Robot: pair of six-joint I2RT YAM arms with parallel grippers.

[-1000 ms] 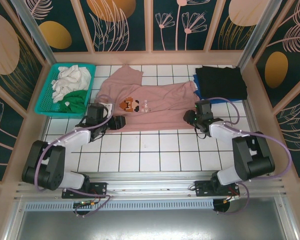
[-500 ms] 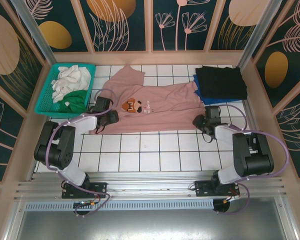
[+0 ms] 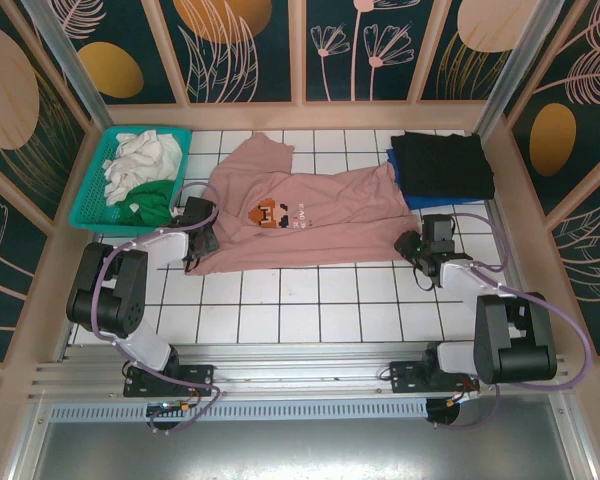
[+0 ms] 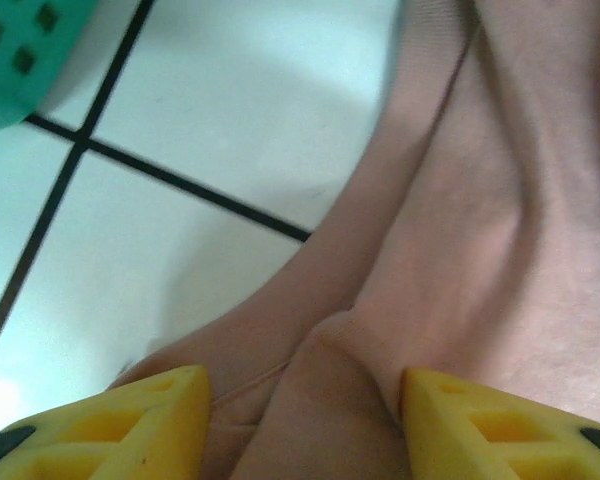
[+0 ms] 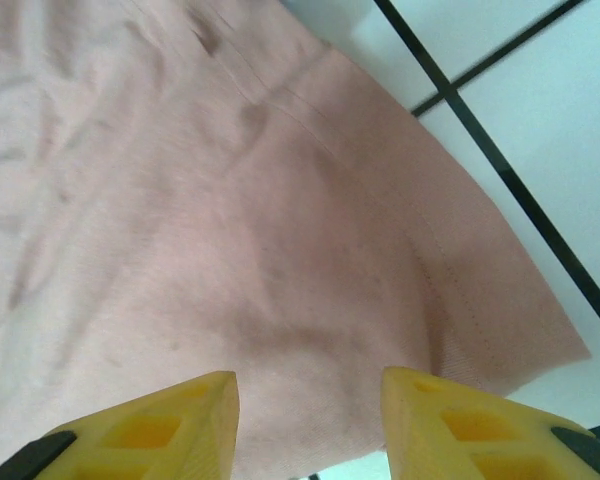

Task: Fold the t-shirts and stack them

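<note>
pink shirt (image 3: 320, 225): you've got it unfolded mid-table, spread out, wrinkled, one sleeve pointing far, right end reaching the stack
print (image 3: 268, 212): small brown-orange pixel figure, facing up
black shirt (image 3: 442, 165): folded, far right corner, top of your stack
blue shirt (image 3: 422, 199): folded under the black, near and left edges peeking out
white shirt (image 3: 140, 158): crumpled in the teal basket (image 3: 88, 215), far part
green shirt (image 3: 152, 202): crumpled, same basket, near part, touching the white

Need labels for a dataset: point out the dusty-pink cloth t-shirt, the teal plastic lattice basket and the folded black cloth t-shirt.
dusty-pink cloth t-shirt (image 3: 325, 228), top external view, plain body cloth
teal plastic lattice basket (image 3: 90, 185), top external view, left wall
folded black cloth t-shirt (image 3: 442, 165), top external view, middle of top
</note>
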